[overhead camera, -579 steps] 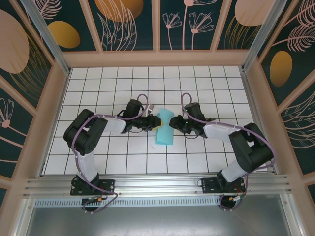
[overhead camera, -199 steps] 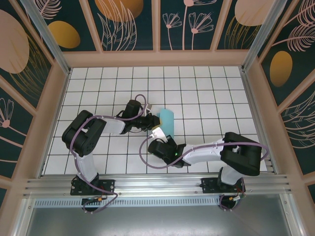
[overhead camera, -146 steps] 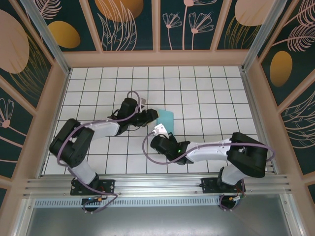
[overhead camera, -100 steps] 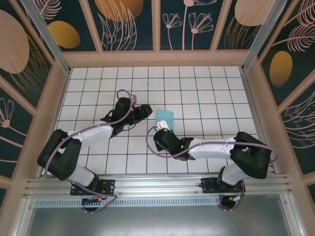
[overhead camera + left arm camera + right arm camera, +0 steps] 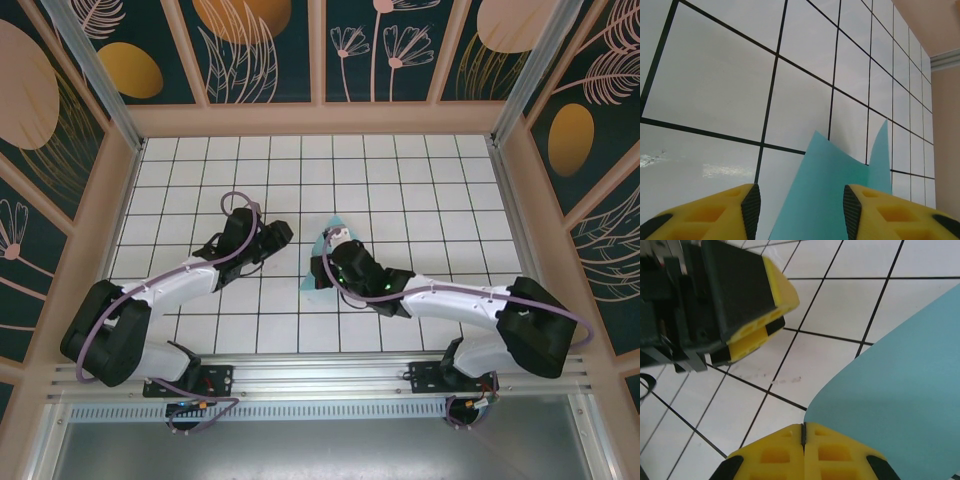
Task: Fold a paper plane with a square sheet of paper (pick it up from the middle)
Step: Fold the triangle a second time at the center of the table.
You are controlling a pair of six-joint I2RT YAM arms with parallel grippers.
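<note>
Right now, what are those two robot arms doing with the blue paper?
They're making a paper plane. The right gripper, fingers shut, is raised up at the edge of the blue paper in the middle of the tiled table. The left gripper is open and sits just left of the paper, not touching it. The paper is partly folded, not a plane yet.

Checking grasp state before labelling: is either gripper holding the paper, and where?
Left gripper is open, clear of the paper. Right gripper is shut at its edge; pinched or only touched cannot be told.
</note>
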